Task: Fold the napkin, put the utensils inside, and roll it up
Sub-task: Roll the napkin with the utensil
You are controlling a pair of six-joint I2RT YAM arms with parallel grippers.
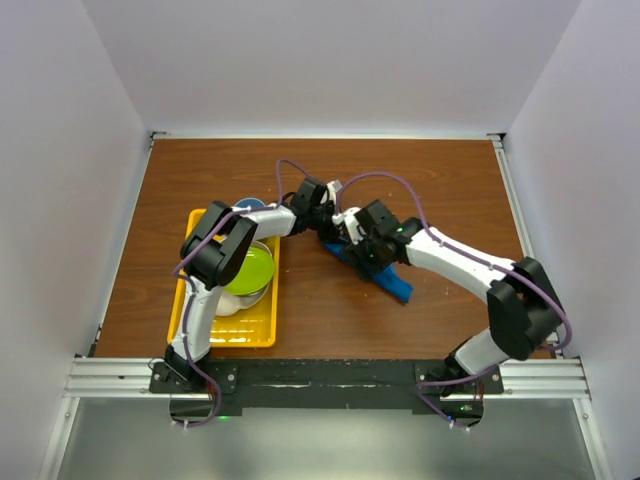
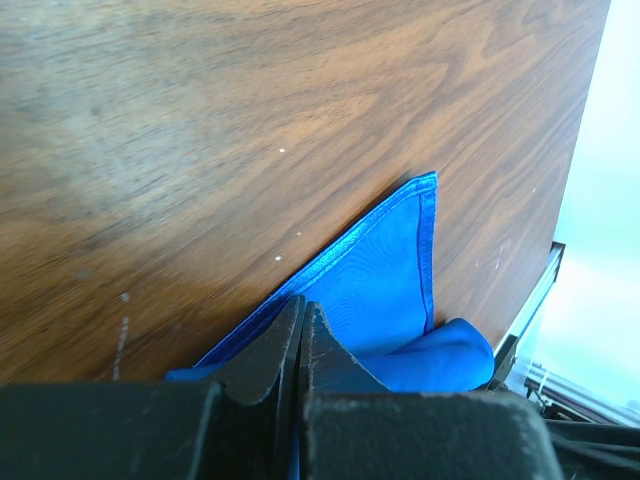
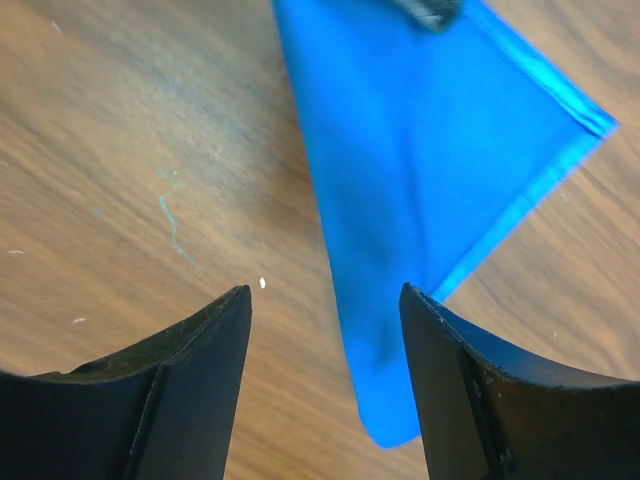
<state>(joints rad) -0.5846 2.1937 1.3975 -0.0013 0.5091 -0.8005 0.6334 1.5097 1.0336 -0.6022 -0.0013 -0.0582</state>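
At the left, a yellow tray (image 1: 255, 330) held a green bowl (image 1: 255, 268). The left pincer (image 2: 300, 312) was closed tight, seemingly nipping an edge of the napkin (image 2: 385, 270), which lay mid-tabletop (image 2: 200, 120) folded to a narrow triangle. The right pincer (image 3: 325, 292) hovered over it, spread wide and empty. Rolling looked underway. No fork showed, so the utensils were likely already inside. No writing was legible.

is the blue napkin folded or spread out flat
Folded: the bright blue cloth napkin lies narrow and pointed, one layer over another.
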